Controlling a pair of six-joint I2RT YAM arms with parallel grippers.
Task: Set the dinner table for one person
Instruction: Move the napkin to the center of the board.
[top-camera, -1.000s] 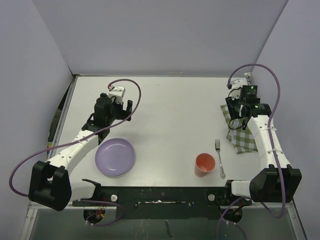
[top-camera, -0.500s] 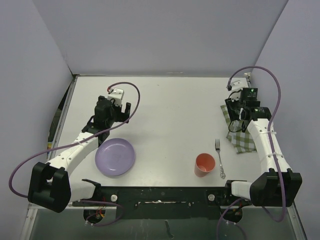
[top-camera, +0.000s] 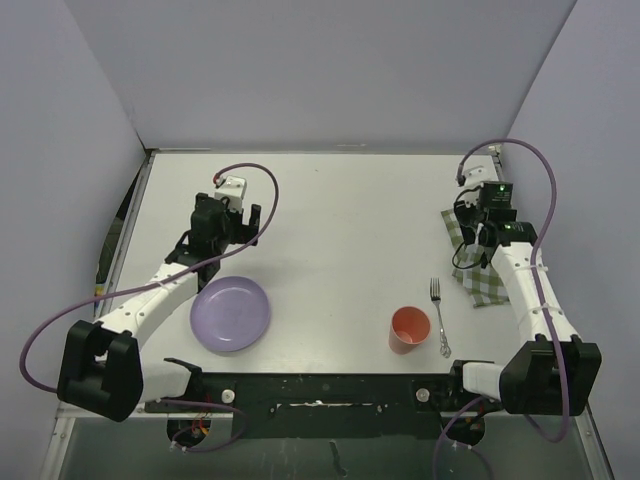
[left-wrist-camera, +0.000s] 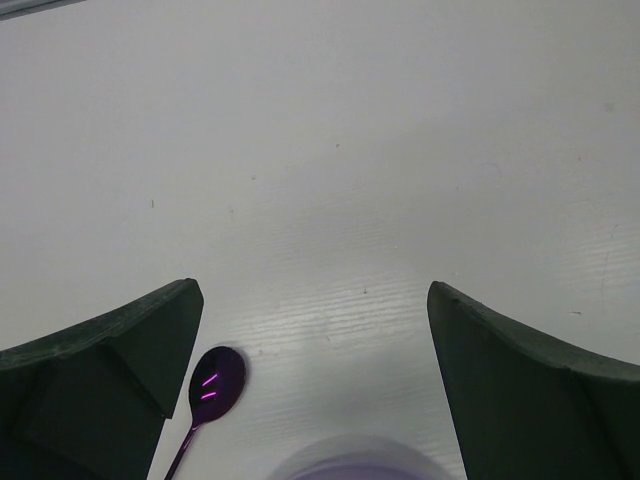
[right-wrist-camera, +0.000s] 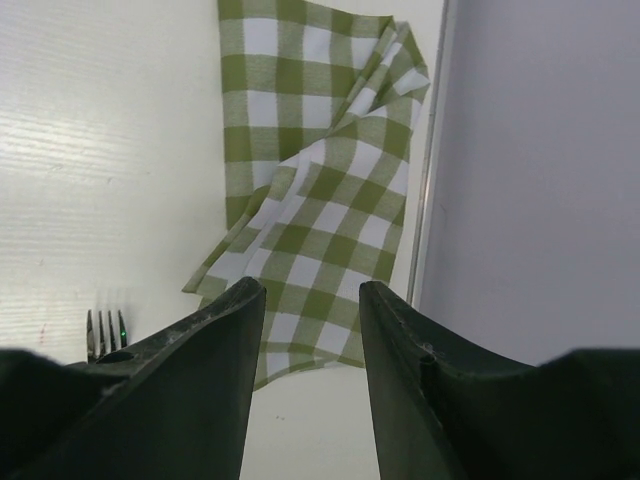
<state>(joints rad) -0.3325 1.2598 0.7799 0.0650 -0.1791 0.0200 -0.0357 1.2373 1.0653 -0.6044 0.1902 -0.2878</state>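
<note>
Pale lilac walls close in on three sides of the dinner table, a large flat white rectangular tabletop with thin metal edging. It fills the middle of the overhead view, with both arm bases at its near edge.

At the left, the left arm reaches forward and inward over the tabletop, trailing a purple cable. The left gripper has its dark green jaws spread as wide as they go, with nothing between them and only bare white surface beneath. In its wrist view a shiny purple spoon lies on the table just beside the left finger, its bowl pointing away from the camera. The rim of a round lavender plate shows at the bottom edge of that view. From overhead the plate sits near the front edge, just right of the left arm.

Right of centre, a small orange cup stands upright near the front edge. A silver metal fork lies just beside it on the right, tines pointing toward the far wall.

Farther right, a rumpled green-and-white checked cloth lies along the table's right edge, partly under the right arm. The right gripper hangs over the cloth's near end with its jaws partly apart and nothing clamped between them.
</note>
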